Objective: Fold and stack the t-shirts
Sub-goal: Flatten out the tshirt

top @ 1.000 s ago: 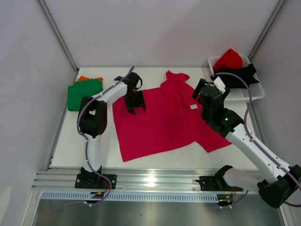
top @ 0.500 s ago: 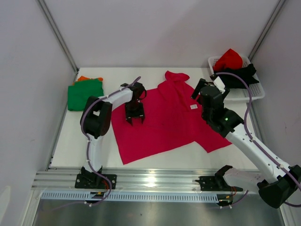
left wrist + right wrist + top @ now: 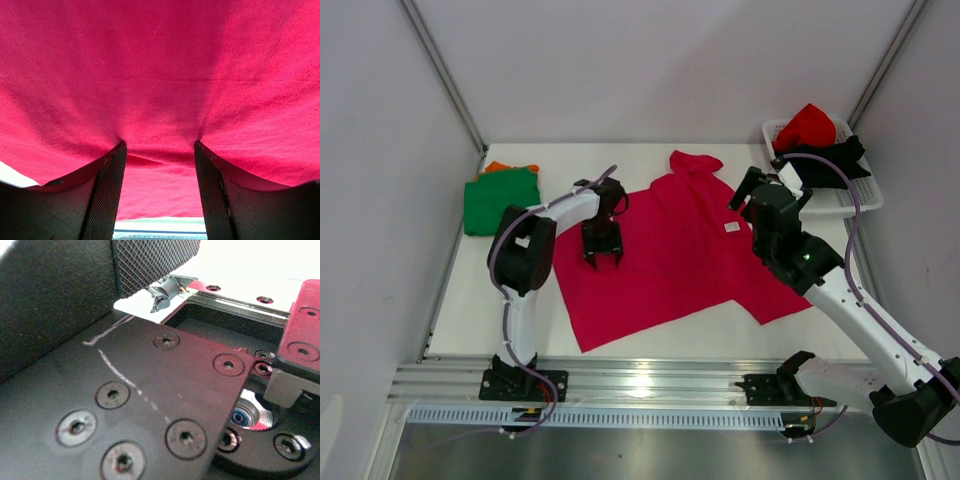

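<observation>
your left tool (image 3: 602, 256) is pressing down on the magenta-pink t-shirt (image 3: 670, 260) close to its left edge. its two fingers (image 3: 107, 192) are standing apart, with a small ridge of cloth rising between the tips and nothing clamped. your right tool (image 3: 767, 190) is hanging above the same shirt's right side, near the white label (image 3: 731, 227), with its jaws gaping wide and carrying nothing. that one magenta-pink shirt is lying spread out across the middle of the worktop (image 3: 470, 310).

you are looking at five shirts in all. at the far left, one green t-shirt (image 3: 500, 200) is lying folded, with one orange t-shirt (image 3: 498, 167) peeking out behind it. at the far right, one white basket (image 3: 855, 198) is holding one red t-shirt (image 3: 807, 125) and one black t-shirt (image 3: 830, 160), both bunched up.
</observation>
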Robot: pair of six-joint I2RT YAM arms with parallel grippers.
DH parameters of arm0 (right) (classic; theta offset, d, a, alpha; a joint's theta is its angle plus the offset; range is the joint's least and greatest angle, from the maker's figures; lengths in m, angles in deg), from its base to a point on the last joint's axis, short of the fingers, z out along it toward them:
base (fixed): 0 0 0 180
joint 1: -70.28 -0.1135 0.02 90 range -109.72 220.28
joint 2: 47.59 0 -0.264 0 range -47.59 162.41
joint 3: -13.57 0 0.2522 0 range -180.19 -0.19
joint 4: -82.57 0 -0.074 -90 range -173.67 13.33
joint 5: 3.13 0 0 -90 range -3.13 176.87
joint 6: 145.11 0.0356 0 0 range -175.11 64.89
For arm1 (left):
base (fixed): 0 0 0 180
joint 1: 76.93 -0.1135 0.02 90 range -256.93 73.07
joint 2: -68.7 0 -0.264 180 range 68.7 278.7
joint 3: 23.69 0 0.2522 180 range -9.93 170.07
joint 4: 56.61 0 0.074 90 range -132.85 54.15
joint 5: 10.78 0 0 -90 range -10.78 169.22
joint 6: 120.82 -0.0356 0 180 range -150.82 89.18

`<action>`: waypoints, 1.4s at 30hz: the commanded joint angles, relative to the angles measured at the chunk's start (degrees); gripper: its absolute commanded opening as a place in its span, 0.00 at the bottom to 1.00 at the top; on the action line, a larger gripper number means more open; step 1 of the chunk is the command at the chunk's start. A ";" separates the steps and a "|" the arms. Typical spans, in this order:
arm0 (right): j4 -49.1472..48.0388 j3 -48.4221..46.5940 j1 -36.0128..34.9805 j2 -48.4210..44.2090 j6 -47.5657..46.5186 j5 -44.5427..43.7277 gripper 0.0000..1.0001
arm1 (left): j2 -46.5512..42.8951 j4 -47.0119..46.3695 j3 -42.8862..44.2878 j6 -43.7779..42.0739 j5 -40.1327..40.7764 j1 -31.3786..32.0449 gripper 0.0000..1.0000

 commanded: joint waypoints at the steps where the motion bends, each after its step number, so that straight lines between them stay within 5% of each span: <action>1: -0.76 -0.88 0.26 -1.16 0.52 0.00 0.80 | -2.38 -0.77 -4.08 -0.13 2.19 -1.46 0.60; 28: -1.54 -1.94 0.35 -0.72 -0.97 3.33 0.81 | -16.71 -0.16 -16.22 4.53 10.54 -6.91 0.59; 36: -6.64 3.16 -0.44 -0.46 -0.62 8.95 0.81 | -24.70 -1.48 -16.21 5.66 5.09 -4.90 0.59; 42: -9.36 7.81 -2.63 5.77 5.95 22.49 0.80 | -27.60 -1.92 -19.29 9.61 5.34 1.00 0.59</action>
